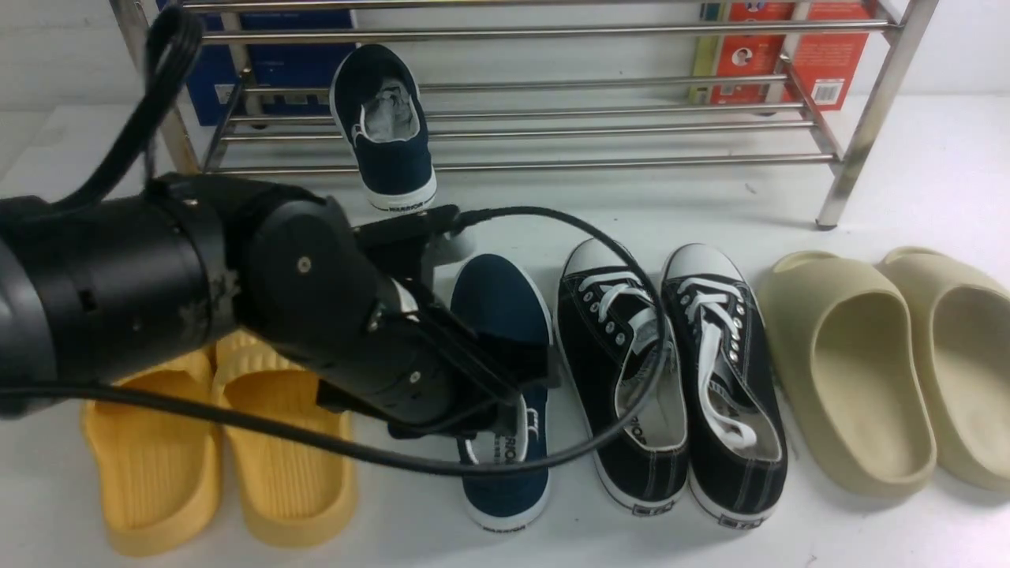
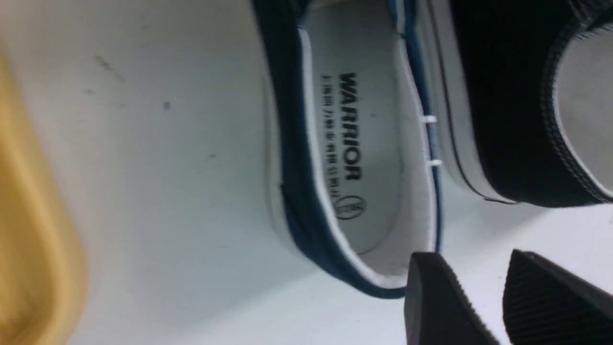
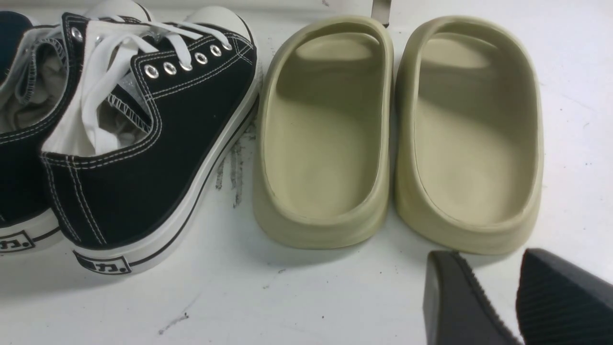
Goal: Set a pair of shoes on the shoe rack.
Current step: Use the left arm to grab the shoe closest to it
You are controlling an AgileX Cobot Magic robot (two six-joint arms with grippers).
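One navy slip-on shoe [image 1: 387, 134] rests toe-up on the low bars of the silver shoe rack [image 1: 631, 164], at its left end. The other navy shoe [image 1: 501, 304] lies on the white table, its middle hidden by my left arm. My left gripper [image 1: 521, 390] hangs over that shoe's heel end. In the left wrist view the left gripper [image 2: 474, 270] is open, with bare table between its fingers, and one fingertip [image 2: 426, 278] sits beside the heel rim of the shoe [image 2: 364, 158]. The right gripper [image 3: 488, 273] is open and empty, near the beige slides.
Black lace-up sneakers [image 1: 671, 371] stand right beside the navy shoe on the table. Beige slides [image 1: 868, 371] lie at the right, yellow slippers [image 1: 221, 450] at the left under my arm. A blue box [image 1: 276, 71] and a red box [image 1: 797, 63] stand behind the rack.
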